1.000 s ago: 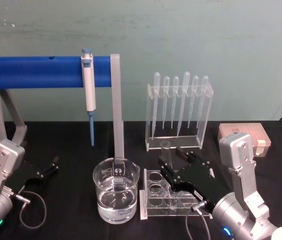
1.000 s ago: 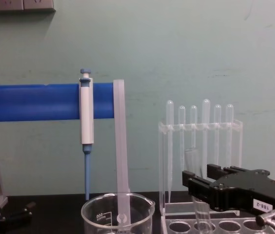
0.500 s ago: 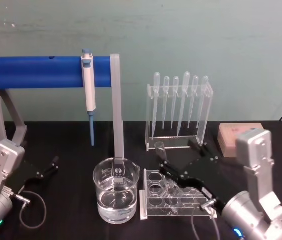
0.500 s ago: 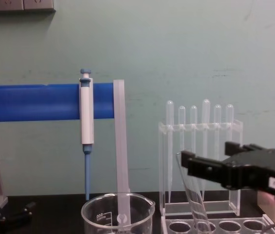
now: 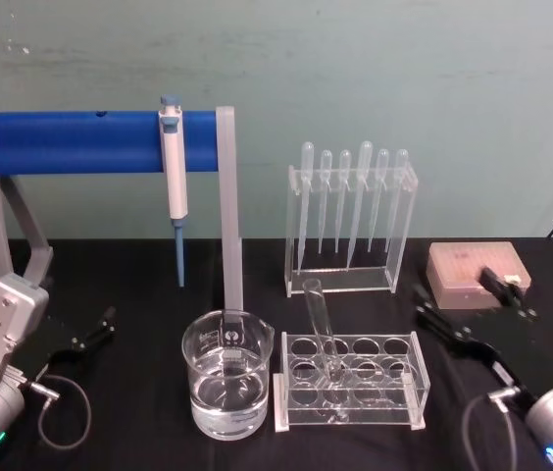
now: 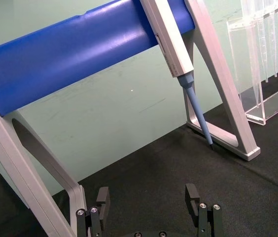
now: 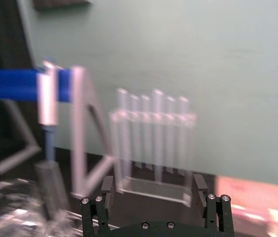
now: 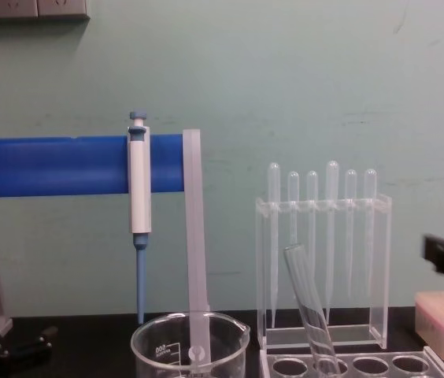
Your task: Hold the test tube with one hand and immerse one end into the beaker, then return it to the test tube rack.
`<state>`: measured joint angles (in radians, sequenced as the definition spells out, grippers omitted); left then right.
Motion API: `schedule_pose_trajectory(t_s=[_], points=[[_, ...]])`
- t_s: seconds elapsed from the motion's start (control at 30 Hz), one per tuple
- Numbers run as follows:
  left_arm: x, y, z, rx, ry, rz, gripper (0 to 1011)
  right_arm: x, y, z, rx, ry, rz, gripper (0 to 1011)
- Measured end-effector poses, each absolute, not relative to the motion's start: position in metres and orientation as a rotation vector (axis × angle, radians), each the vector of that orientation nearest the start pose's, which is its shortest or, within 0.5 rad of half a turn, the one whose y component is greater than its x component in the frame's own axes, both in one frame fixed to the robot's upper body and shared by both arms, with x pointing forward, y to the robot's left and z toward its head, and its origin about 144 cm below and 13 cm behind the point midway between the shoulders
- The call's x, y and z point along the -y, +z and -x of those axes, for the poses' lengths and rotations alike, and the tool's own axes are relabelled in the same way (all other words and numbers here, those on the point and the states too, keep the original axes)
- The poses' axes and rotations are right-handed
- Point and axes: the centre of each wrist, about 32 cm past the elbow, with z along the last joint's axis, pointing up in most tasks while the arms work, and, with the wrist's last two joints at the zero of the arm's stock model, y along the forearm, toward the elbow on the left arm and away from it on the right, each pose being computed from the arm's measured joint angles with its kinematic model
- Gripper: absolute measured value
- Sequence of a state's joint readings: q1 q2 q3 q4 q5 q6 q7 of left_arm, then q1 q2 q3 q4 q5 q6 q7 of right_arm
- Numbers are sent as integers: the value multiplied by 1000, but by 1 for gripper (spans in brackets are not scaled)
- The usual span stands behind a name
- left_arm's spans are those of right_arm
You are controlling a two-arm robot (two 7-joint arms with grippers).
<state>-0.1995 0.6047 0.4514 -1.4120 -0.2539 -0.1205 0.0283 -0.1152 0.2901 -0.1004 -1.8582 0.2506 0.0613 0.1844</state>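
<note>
Test tube (image 5: 322, 327) leans tilted in clear rack (image 5: 350, 385), just right of beaker (image 5: 227, 373) on table (image 5: 139, 432). Right gripper (image 5: 468, 311) near pink box (image 5: 475, 274), jaws wide apart, empty. Left gripper (image 5: 93, 330) parked far left, jaws apart, empty.

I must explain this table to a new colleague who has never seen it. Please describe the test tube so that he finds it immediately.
Start from the large beaker of water at the front of the black table; directly beside it stands a clear rack with round holes. The test tube leans in one hole near the beaker. Unlike the thin bulb-topped pipettes behind, it is thicker, open at the top and tilted.
</note>
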Motion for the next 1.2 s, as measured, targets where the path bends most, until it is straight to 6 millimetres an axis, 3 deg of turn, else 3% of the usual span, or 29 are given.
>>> schedule_pose_trajectory(t_s=[0.23, 0.5, 1.2], points=[[-310, 1140, -489, 285, 1248, -304, 1000, 279, 1162, -431, 67, -1346, 57, 1002], [-310, 1140, -489, 285, 1248, -304, 1000, 282, 1128, -445, 161, -1368, 61, 1002], [-310, 1140, -489, 285, 1248, -304, 1000, 271, 1138, -451, 239, -1389, 139, 1002]])
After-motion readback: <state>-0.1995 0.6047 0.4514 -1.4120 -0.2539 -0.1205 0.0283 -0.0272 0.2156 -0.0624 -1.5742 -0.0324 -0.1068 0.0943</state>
